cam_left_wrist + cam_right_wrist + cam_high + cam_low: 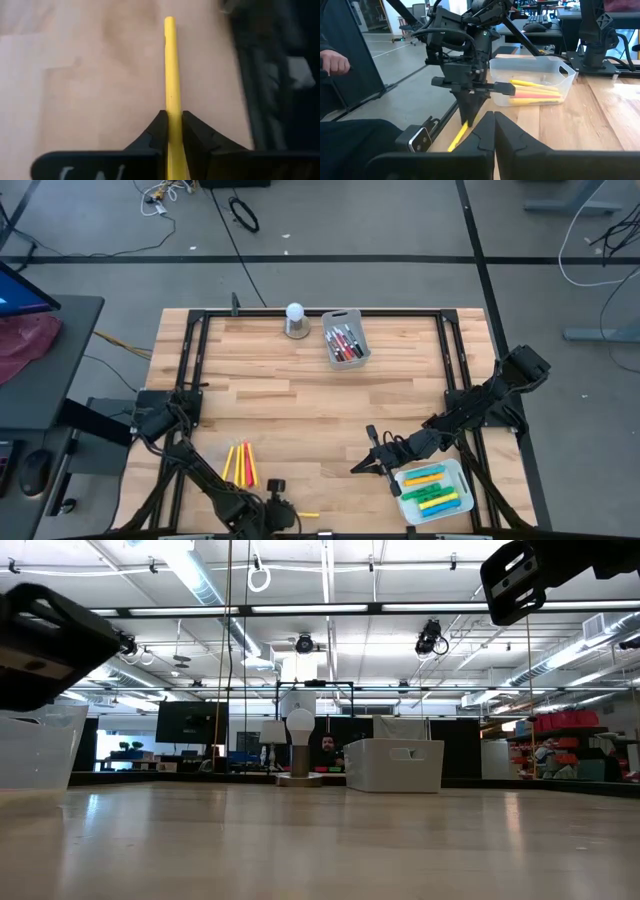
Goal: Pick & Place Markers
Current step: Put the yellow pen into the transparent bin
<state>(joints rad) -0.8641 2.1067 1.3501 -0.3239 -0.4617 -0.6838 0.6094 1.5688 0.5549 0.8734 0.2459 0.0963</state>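
At the table's near edge our left gripper [170, 125] pinches a yellow marker [170, 65] tight, low over the wood beside a clear bin of markers [240, 463]. Farther right, our right gripper [362, 465], fingers together and empty, hovers just beside the other bin [455, 470] of markers.

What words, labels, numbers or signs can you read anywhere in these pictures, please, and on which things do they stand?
None can be read for certain.
Pale marks on the left gripper, shut on a yellow marker: cut off at the picture's edge, unreadable.
Markers in the far bin and the near bin: any print too small to read.
Red shelving in the room: no legible sign.
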